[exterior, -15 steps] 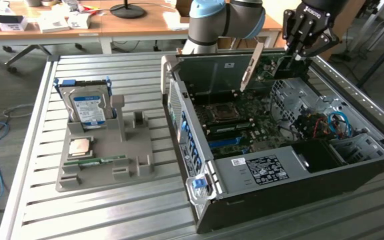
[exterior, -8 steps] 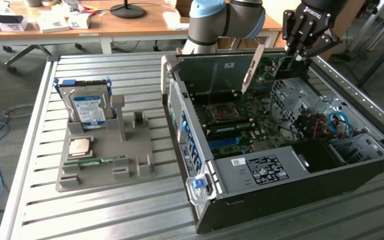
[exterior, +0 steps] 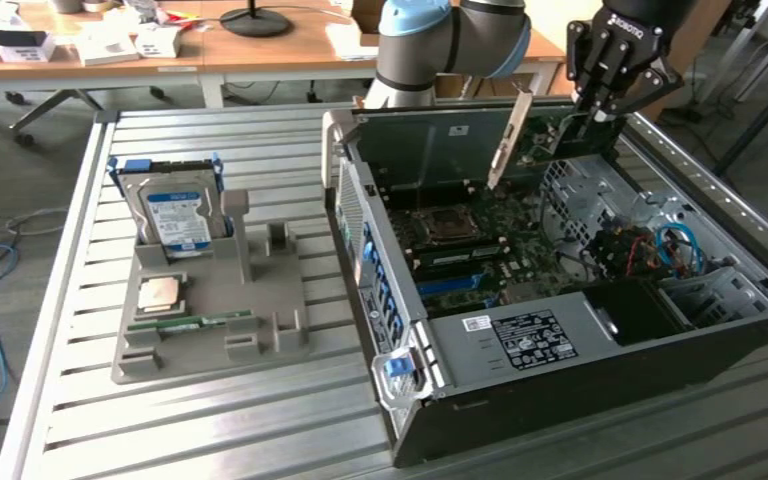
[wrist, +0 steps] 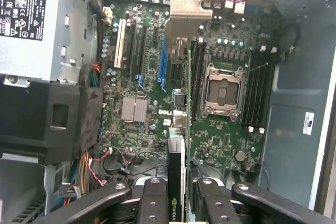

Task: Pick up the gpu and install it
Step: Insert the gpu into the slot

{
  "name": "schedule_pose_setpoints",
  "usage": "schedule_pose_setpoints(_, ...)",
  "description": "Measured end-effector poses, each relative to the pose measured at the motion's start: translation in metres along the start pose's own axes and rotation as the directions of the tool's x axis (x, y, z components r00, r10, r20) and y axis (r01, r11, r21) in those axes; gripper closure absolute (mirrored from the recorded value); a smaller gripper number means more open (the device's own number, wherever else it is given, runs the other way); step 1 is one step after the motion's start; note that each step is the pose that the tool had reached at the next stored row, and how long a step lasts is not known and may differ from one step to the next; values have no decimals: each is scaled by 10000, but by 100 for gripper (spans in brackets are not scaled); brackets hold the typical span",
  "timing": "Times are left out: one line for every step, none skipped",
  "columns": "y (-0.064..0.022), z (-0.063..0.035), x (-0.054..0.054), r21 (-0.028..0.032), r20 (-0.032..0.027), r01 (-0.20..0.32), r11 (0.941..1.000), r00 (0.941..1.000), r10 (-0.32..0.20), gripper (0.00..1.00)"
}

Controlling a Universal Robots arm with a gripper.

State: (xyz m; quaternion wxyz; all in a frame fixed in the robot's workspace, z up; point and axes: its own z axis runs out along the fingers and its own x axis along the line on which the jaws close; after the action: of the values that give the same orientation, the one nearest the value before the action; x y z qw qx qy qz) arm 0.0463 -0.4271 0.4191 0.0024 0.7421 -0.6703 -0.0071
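Note:
The gpu (exterior: 547,140) is a thin green card with a long silver bracket (exterior: 508,140) on one end. It hangs tilted over the far part of the open computer case (exterior: 558,300), clear of the motherboard (exterior: 491,240). My gripper (exterior: 600,112) is shut on the card's end opposite the bracket. In the wrist view the gpu (wrist: 177,145) runs edge-on away from my gripper (wrist: 178,205), between its black fingers (wrist: 153,203). It lines up roughly above the blue expansion slots (wrist: 163,61), beside the CPU socket (wrist: 223,90).
A grey parts holder (exterior: 271,330) at the exterior view's left carries a hard drive (exterior: 177,215), a processor chip (exterior: 160,292) and a memory stick (exterior: 204,322). Inside the case are a power supply (exterior: 524,335) and loose cables (exterior: 671,250). A wooden desk (exterior: 264,50) stands behind the slatted metal table (exterior: 157,420).

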Motion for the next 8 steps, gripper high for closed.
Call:
schedule_pose_setpoints(0,0,0,0,-1,7,10000,10000,-7,74)
schedule_pose_setpoints(0,-1,0,0,-1,11,10000,10000,-11,74)
schedule_pose_setpoints(1,-1,0,1,-1,11,10000,10000,-11,74)
schedule_pose_setpoints(1,0,0,1,0,11,10000,10000,-11,74)
schedule_pose_setpoints(2,0,0,2,-1,11,10000,10000,-11,74)
schedule_pose_setpoints(5,-1,0,9,-2,8,10000,10000,-8,74)
schedule_pose_setpoints(10,-1,-1,32,-5,9,10000,10000,-9,74)
schedule_pose_setpoints(16,0,-1,84,-5,12,10000,10000,-12,74)
